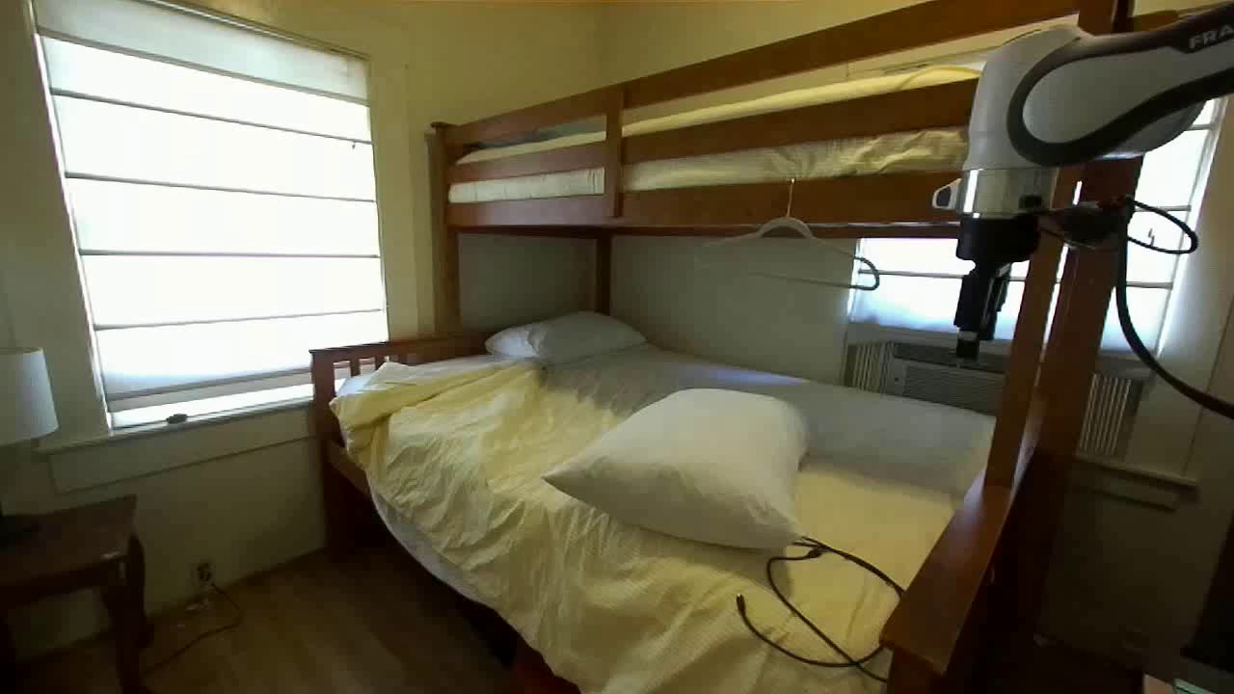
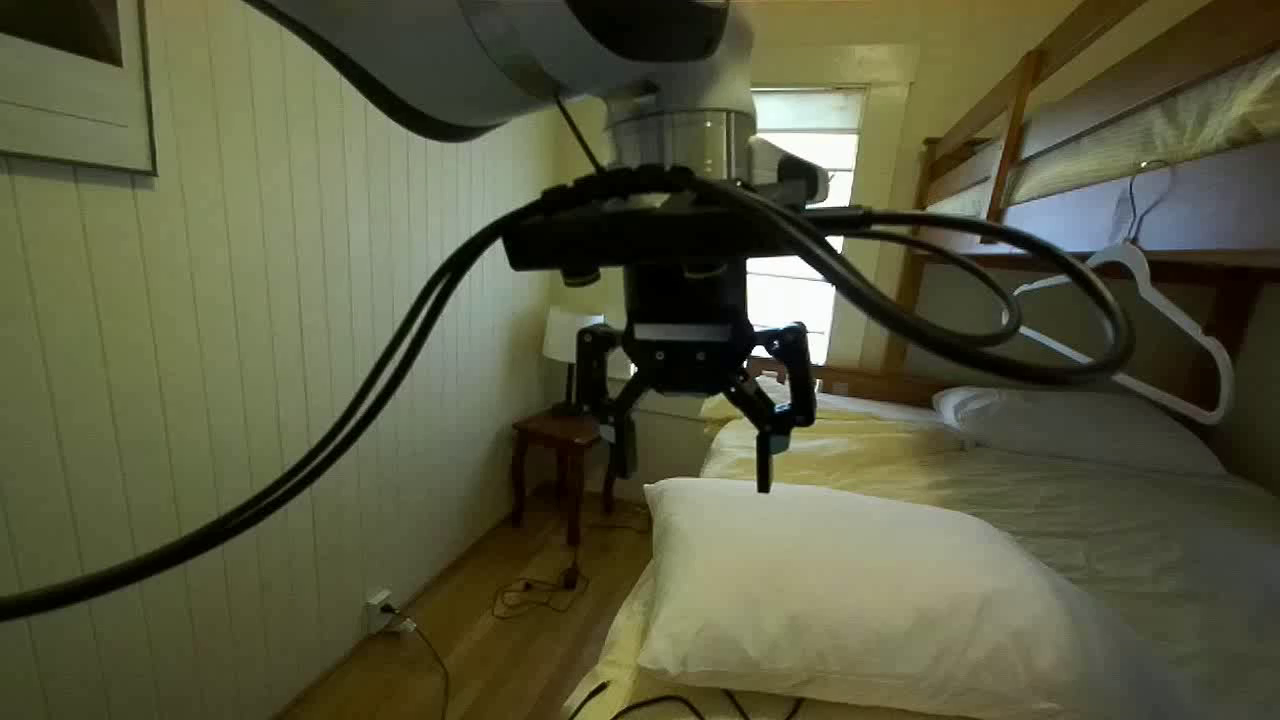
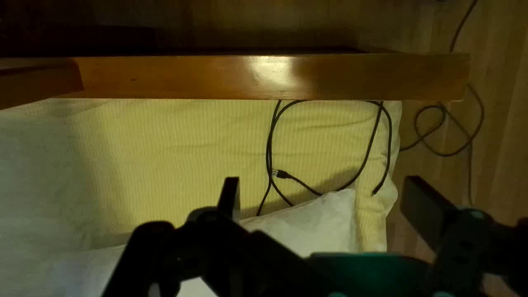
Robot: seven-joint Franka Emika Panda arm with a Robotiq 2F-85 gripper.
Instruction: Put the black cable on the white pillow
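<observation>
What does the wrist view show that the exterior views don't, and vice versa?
Only wrist: cord loops on the floor past the end of the footboard, and the pale tip of a plug, too small to tell elsewhere.

Only exterior, in both: the hanger, lamp, nightstand, smaller pillow and upper bunk.

Shared: the black cable, the white pillow, the yellow bedding and the tool, visibly open in the wrist view and in an exterior view.

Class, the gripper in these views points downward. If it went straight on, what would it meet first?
Most likely the yellow striped cover or the black cable looped on it, beside the edge of the white pillow; depth is unclear, so the open gripper might brush the pillow first.
</observation>
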